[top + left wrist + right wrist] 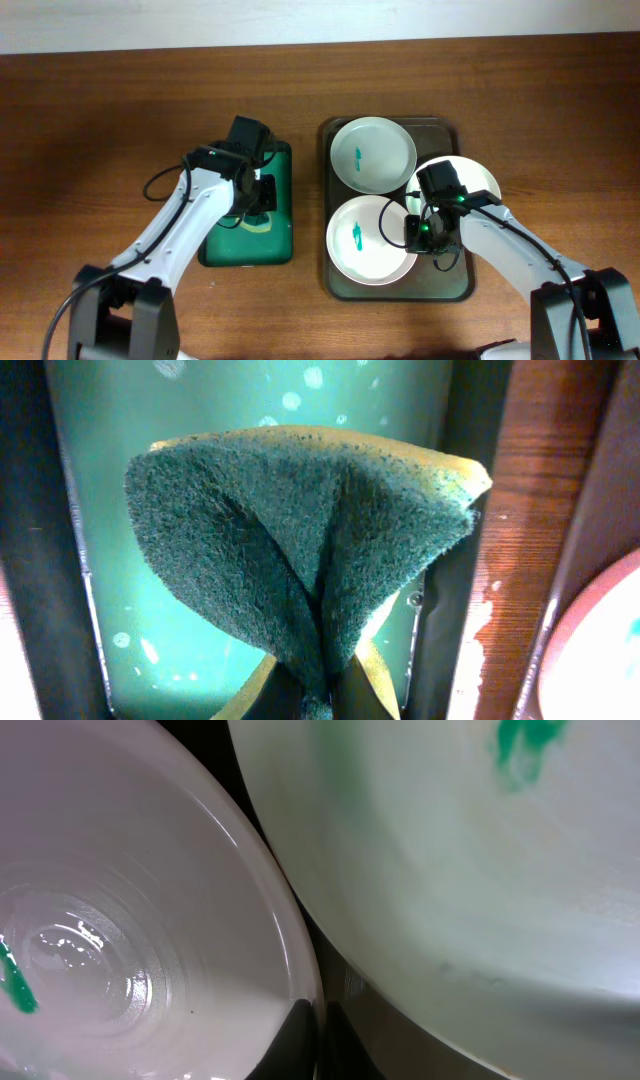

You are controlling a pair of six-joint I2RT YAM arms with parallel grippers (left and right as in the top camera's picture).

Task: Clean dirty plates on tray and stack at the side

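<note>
Currently wipe setup: left tool [260, 195] clamped on sponge [300, 540], right tool [420, 232] pinching 3 o'clock plate [370, 262] rim; next, presumably, sponge to smear [357, 237].

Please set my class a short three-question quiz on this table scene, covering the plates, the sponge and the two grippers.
1. How many white plates lie on the dark tray?
2. True or false: the left gripper has the green sponge pinched so that it folds.
3. Where is the right gripper? A: above the green tray. B: at the right rim of the front plate. C: over the wooden table, off both trays.

Key: 1, three. 2, true. 3, B.
</note>
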